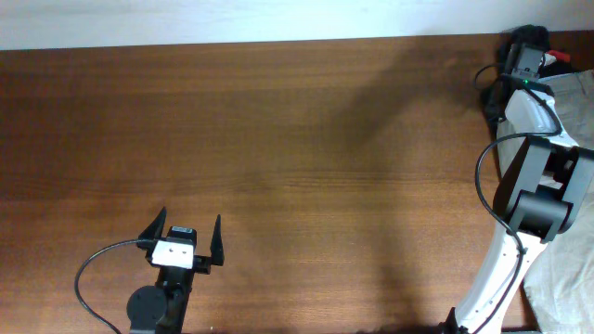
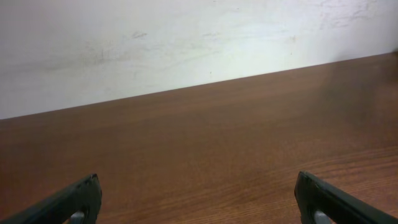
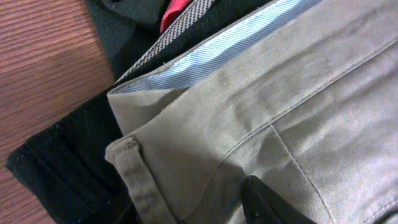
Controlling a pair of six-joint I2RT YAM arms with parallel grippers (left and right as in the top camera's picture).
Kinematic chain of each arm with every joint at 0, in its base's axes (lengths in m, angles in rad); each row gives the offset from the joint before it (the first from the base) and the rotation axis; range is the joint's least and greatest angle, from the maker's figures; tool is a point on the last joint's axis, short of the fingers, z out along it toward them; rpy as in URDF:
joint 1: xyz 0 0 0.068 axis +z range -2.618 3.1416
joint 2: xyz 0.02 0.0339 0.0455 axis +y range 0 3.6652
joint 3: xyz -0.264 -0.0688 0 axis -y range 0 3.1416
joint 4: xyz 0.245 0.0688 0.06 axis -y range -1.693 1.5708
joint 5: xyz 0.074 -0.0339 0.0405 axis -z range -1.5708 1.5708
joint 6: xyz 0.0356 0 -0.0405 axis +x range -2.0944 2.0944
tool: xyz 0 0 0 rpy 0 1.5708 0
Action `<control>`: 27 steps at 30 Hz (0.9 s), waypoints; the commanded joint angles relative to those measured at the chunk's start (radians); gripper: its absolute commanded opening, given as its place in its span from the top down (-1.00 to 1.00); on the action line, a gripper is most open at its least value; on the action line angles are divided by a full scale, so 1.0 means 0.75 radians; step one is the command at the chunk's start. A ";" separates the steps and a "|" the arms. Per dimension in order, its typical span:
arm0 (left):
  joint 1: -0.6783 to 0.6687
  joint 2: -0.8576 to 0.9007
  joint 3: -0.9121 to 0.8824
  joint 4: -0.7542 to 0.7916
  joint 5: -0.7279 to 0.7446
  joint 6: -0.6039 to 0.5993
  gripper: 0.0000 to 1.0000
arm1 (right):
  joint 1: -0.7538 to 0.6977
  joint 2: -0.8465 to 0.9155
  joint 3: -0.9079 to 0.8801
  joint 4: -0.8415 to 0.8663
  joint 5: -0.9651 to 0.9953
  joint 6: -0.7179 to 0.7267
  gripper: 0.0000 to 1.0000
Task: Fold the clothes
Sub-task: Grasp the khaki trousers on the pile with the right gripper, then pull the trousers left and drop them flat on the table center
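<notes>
Your left gripper [image 1: 190, 221] hangs with jaws spread wide over the brown wooden table [image 1: 297, 130], facing a white wall [image 2: 155, 43]. At the far right corner, your right gripper [image 1: 522, 51] is above the khaki shorts [image 3: 298, 106], which lie on a black garment [image 3: 68, 162]. Its grip cannot be made out.

Overhead view: the desk [image 1: 278, 121] is being lit softly and evenly, with a broad diffuse shadow being cast over its far right portion. Left wrist view: the wall [image 2: 186, 43] is being rendered bright and slightly washed out, and the jaws are being shown dark and blurred at the lower corners. Right wrist view: the shorts [image 3: 298, 106] are being imaged close and slightly soft, and detail in the black garment [image 3: 68, 162] is being lost to shadow.
</notes>
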State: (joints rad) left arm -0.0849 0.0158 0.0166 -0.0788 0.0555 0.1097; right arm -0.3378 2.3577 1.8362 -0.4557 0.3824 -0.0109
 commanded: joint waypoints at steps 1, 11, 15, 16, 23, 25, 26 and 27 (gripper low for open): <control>-0.006 -0.006 -0.010 0.002 -0.004 0.016 -0.98 | -0.024 0.045 0.020 0.009 0.004 0.001 0.04; -0.006 -0.006 -0.010 0.002 -0.004 0.016 -0.99 | -0.105 -0.107 0.020 -0.077 -0.100 0.279 0.92; -0.006 -0.006 -0.010 0.002 -0.003 0.016 -0.98 | -0.159 -0.332 0.020 -0.127 -0.116 0.285 0.93; -0.006 -0.006 -0.010 0.002 -0.003 0.016 -0.98 | -0.158 -0.379 0.020 -0.136 -0.117 0.285 0.92; -0.006 -0.006 -0.010 0.002 -0.003 0.016 -0.98 | 0.026 -0.602 0.020 -0.225 -0.351 0.276 0.93; -0.006 -0.006 -0.010 0.002 -0.003 0.016 -0.98 | 0.150 -0.606 0.020 -0.259 -0.420 0.278 0.92; -0.006 -0.006 -0.010 0.002 -0.004 0.016 -0.98 | 0.223 -0.606 0.020 -0.275 -0.445 0.291 0.93; -0.006 -0.006 -0.010 0.002 -0.003 0.016 -0.99 | 0.315 -0.606 0.020 -0.289 -0.474 0.326 0.92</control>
State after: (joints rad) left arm -0.0849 0.0158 0.0166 -0.0788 0.0555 0.1097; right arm -0.2398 1.9579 1.8374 -0.6697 0.1345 0.1886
